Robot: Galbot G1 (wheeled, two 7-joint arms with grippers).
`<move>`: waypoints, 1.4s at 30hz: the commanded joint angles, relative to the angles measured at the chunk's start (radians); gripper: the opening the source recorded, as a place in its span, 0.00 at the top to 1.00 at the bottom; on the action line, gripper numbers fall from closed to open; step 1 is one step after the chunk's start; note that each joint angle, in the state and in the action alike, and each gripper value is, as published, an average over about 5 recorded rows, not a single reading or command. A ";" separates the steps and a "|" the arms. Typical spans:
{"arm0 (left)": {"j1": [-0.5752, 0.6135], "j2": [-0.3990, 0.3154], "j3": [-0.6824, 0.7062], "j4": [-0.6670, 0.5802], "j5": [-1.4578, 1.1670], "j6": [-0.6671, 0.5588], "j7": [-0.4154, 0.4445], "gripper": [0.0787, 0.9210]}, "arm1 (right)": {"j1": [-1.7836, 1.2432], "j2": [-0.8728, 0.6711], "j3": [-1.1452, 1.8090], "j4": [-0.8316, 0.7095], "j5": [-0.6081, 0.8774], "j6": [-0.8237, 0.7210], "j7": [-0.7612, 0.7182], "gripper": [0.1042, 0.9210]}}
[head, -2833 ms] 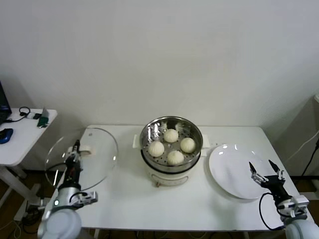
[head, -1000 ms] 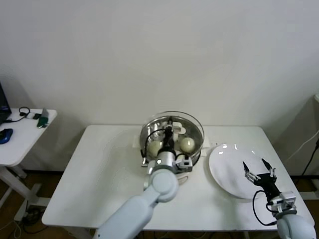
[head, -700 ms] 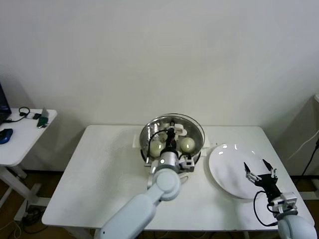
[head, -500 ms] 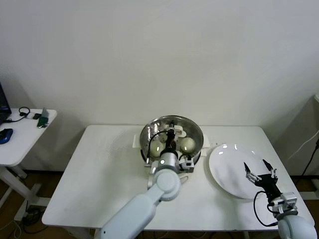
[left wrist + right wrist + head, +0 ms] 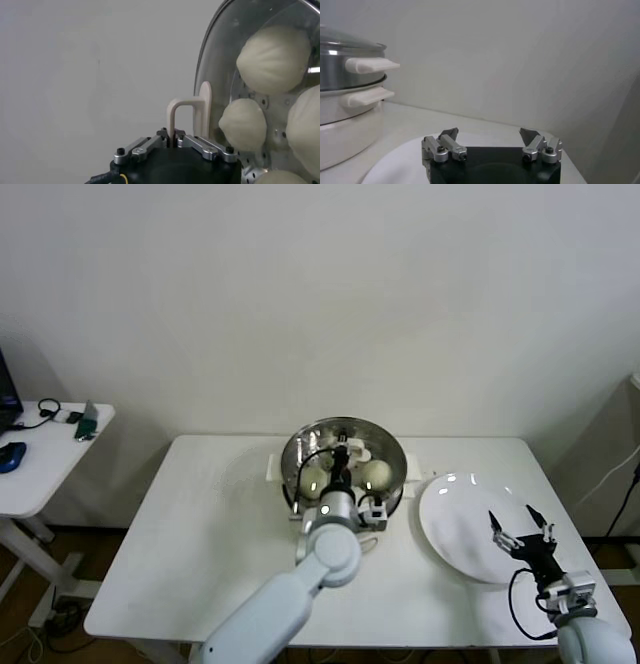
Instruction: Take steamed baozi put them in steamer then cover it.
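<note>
Left gripper [image 5: 341,452] pinched on cover [image 5: 344,454] handle, mid frame, over steamer [image 5: 385,496]. Right gripper [image 5: 521,529] fingers apart, lower right, above plate [image 5: 455,519].

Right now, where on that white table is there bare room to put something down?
Bare tabletop lies on the robot's left, from the steamer out to the table's edge. The plate fills the robot's right side. The middle is crowded: the left hand holds the cover on the steamer.
</note>
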 commanded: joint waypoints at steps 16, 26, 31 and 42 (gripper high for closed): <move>0.006 0.075 0.006 -0.121 -0.040 0.049 0.007 0.62 | 0.001 -0.001 0.006 0.018 0.013 -0.077 -0.002 0.12; 0.068 0.156 0.006 -0.266 -0.151 0.049 0.005 0.27 | 0.007 -0.002 0.016 0.029 0.014 -0.145 -0.004 0.12; 0.094 0.178 0.009 -0.336 -0.191 0.049 -0.015 0.14 | 0.007 -0.003 0.017 0.029 0.014 -0.148 -0.003 0.12; 0.234 0.327 -0.158 -0.559 -0.468 -0.017 -0.120 0.12 | 0.008 -0.004 0.015 0.031 0.011 -0.142 -0.007 0.12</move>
